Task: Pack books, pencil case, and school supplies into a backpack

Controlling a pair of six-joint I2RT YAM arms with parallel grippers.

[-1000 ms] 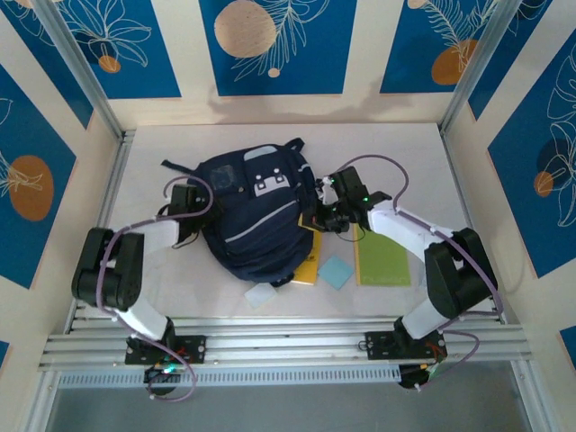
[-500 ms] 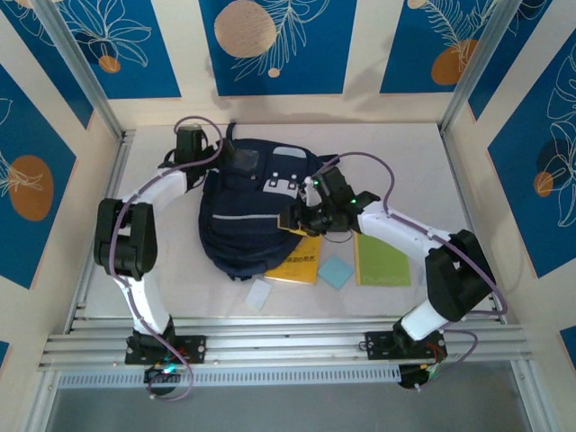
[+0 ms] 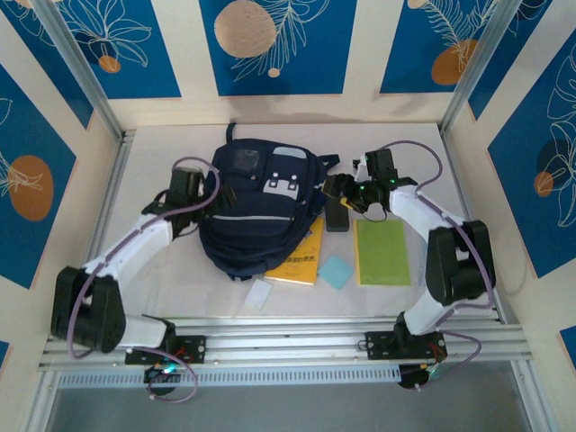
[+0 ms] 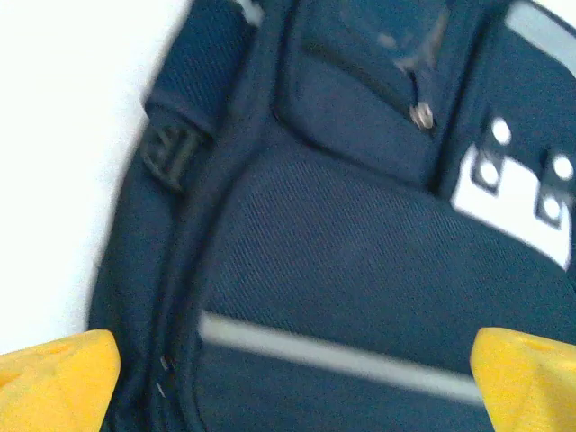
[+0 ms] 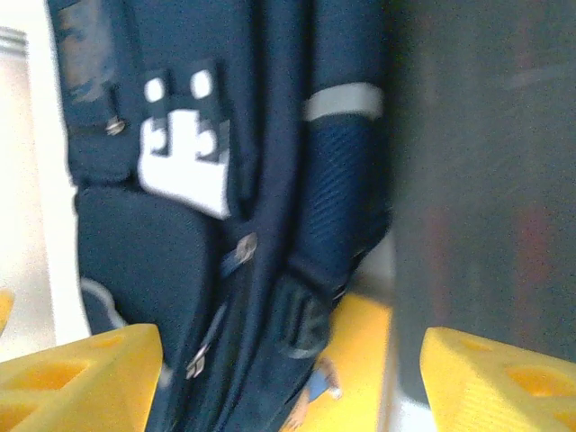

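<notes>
Top view: the slim black pencil case (image 3: pixel 337 217) lies outside the large navy-blue fabric backpack (image 3: pixel 256 216), just beside the yellow-orange cartoon book (image 3: pixel 301 258). My right gripper (image 3: pixel 340 187) hovers over it. Half a second ago that gripper was at the backpack's side, and my left gripper (image 3: pixel 209 200) was at its rear.

Left wrist: fingers (image 4: pixel 56 378) released, and they could snag a strap if I push in.

Right wrist: fingers (image 5: pixel 81 382) spread, gripping nothing. The backpack looks shut, so pushing anything in would just shove it away.
</notes>
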